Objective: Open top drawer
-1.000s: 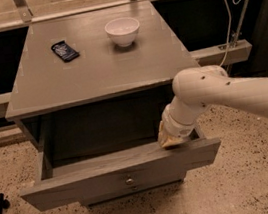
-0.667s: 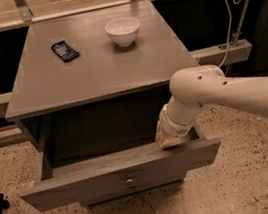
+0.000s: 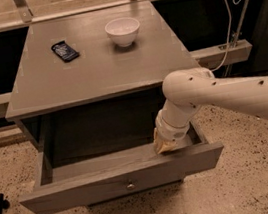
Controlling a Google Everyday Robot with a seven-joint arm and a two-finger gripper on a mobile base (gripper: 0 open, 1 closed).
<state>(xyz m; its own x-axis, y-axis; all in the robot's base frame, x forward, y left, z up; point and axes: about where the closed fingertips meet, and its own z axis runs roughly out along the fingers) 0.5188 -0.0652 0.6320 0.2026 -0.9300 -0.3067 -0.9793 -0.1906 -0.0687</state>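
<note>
Since the top drawer stands pulled well out of the cabinet, task looks approx. done. The gripper sits inside it w/ tip down at the back of the front panel, prob. to drag it outward from within. Knob is below-left of gripper, untouched. Clenched or released: can't tell from this angle. Bowl & dark packet sit well behind it, up top.

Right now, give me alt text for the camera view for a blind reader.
The grey top drawer is pulled out, and the robot's gripper sits inside its front panel, right of centre. A white bowl and a dark packet lie on the cabinet top.
</note>
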